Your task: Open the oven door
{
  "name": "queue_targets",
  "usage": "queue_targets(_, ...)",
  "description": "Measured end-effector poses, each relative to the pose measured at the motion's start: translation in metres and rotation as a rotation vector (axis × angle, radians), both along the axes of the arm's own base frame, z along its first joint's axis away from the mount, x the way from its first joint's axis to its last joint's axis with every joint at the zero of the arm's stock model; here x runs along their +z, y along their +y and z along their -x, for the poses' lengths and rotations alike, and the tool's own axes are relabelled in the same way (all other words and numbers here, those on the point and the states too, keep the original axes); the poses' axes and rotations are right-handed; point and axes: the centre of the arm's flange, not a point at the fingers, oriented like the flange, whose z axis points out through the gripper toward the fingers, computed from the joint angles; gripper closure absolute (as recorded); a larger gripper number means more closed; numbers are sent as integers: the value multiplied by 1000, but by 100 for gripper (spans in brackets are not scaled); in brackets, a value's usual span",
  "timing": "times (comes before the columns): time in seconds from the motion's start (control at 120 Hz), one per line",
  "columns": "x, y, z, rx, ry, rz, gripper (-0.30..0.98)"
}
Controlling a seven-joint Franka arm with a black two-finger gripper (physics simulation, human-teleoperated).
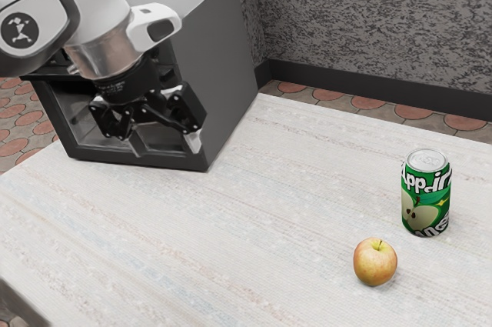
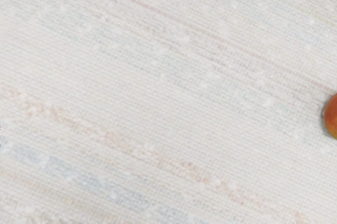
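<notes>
claw (image 1: pixel 165 142) hangs by the front of the oven (image 1: pixel 211 58), tips pointing down, spread apart and clamped on nothing. that spread looks meant to leave room for an edge or a handle, though the downward aim probably wants a turn before it can hook anything. the oven door (image 1: pixel 115 155), today's job, is on the face by the claw, partly hidden by it; i can't tell whether it is ajar. the oven sits at the desk's (image 1: pixel 254 258) far end, likely so its front can be reached from my side. swinging in too close could shove the whole box. the drinks can (image 1: pixel 426 200) and apple (image 1: pixel 376 263) stand well apart from it, handily out of the door's way. the can's green label reads "app" and what may be "air", with "nge" partly legible lower down, beside a pictured cut apple.
</notes>
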Motion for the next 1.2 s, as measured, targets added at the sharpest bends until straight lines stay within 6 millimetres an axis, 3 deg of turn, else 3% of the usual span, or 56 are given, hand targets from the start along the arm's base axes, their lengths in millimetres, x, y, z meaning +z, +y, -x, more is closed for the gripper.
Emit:
queue_targets(0.083,3,4,3,50,-9,7,0)
queue_targets(0.15,13,20,11,109,-39,-25,0)
queue_targets(0.208,22,83,18,252,-78,-29,0)
queue_targets(0.258,14,147,16,393,-101,-35,0)
queue_targets(0.308,11,193,21,500,-139,-32,0)
queue_targets(0.367,11,228,36,592,-195,-9,0)
queue_targets(0.442,-3,264,62,701,-252,15,0)
queue_targets(0.55,-14,280,73,817,-332,49,0)
queue_targets(0.617,-27,289,61,899,-361,157,0)
queue_targets(0.767,-31,292,34,1014,-452,304,0)
queue_targets(1.058,-27,323,1,1169,-577,392,0)
queue_targets(1.2,-27,327,-12,1204,-597,414,0)
